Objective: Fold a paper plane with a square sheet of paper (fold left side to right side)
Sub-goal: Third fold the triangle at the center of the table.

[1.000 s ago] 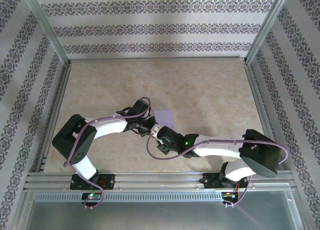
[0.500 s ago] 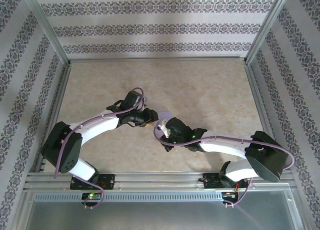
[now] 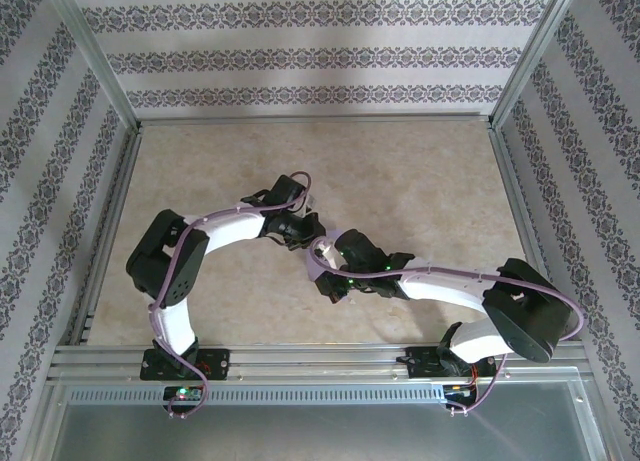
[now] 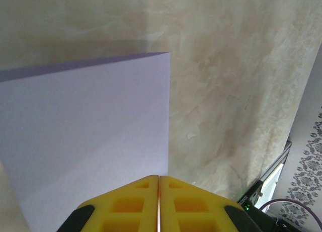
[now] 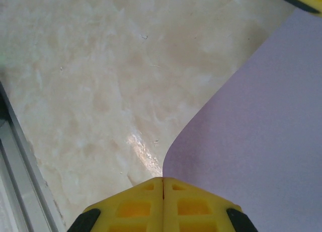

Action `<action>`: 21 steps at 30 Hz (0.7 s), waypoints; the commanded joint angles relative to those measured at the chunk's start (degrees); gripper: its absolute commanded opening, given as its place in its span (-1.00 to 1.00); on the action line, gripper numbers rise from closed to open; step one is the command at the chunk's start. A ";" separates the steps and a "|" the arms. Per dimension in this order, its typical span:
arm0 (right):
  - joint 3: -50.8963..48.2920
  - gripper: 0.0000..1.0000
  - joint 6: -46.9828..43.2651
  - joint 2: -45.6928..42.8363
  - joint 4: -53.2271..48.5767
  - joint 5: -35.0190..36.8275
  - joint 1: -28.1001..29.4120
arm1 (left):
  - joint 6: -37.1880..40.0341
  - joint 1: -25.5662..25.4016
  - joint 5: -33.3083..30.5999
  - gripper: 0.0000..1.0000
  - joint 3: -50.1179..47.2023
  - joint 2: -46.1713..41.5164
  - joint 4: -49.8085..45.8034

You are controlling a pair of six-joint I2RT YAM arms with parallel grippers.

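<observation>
The left gripper [image 4: 159, 177] has its yellow fingers pressed together, pinching the purple sheet of paper [image 4: 85, 136] at one edge. The right gripper [image 5: 163, 179] is likewise clamped on a curling edge of it. The paper sits between the two arms near the middle of the table [image 3: 420, 181].
</observation>
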 commanded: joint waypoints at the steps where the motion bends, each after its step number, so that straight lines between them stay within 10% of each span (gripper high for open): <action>1: 0.40 -1.00 1.34 0.58 1.92 -3.10 -0.95 | 2.59 -0.31 1.85 -0.86 1.18 2.17 -0.43; 21: 0.79 -1.00 4.95 3.33 -1.38 1.06 -6.14 | 5.75 -1.63 -0.96 -1.00 1.12 8.94 -2.43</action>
